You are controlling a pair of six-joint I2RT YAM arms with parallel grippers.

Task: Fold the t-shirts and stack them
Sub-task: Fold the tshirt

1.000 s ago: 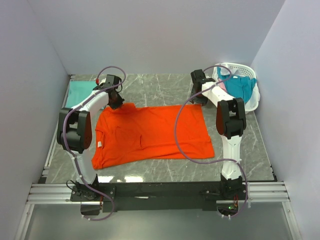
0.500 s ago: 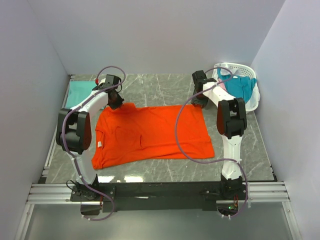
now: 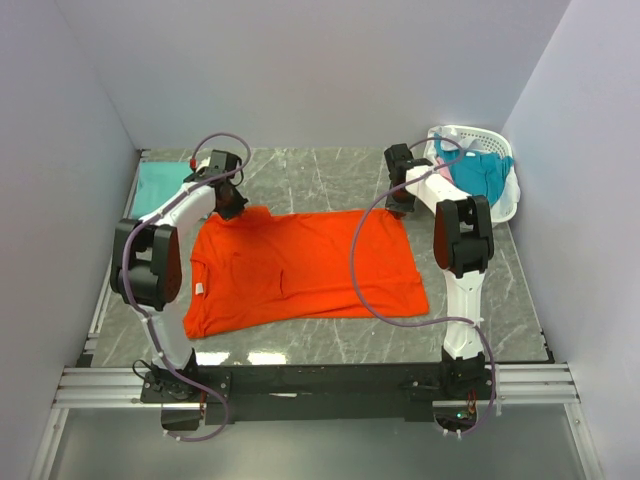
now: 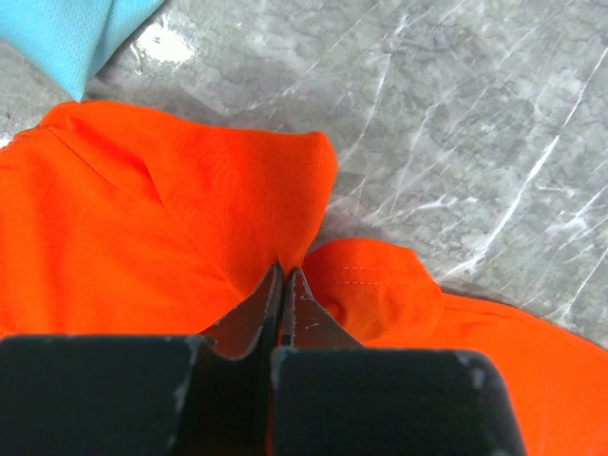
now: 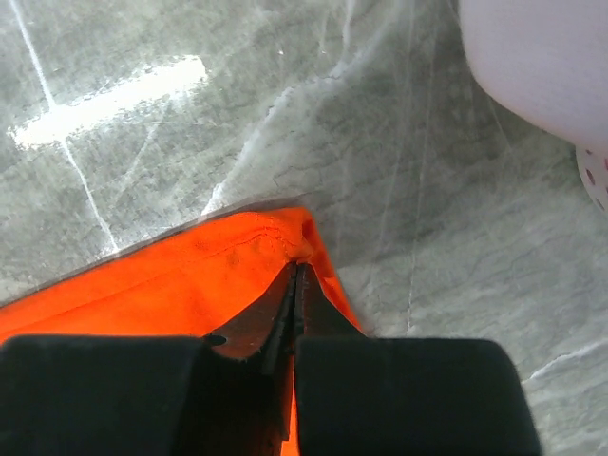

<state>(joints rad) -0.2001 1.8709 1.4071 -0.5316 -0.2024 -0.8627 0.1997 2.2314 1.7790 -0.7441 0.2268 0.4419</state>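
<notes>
A bright orange t-shirt [image 3: 300, 265] lies spread flat on the marble table, collar end at the left. My left gripper [image 3: 232, 205] is shut on its far left corner, at the sleeve; the wrist view shows orange cloth [image 4: 190, 218] bunched at the pinched tips [image 4: 283, 271]. My right gripper [image 3: 400, 205] is shut on the far right hem corner [image 5: 275, 237], cloth pinched at its tips [image 5: 295, 266]. A mint-green shirt [image 3: 160, 185] lies folded at the far left, its corner [image 4: 76, 33] showing in the left wrist view. A teal-blue shirt [image 3: 480, 175] sits in the basket.
A white slotted basket [image 3: 505, 205] stands at the far right corner, close behind my right arm; its rim [image 5: 537, 66] fills the upper right of the right wrist view. Grey walls close in the table on three sides.
My right gripper has closed on the shirt's far right hem corner; it stood open a second ago. The left gripper has kept its grip and the shirt has not shifted.
</notes>
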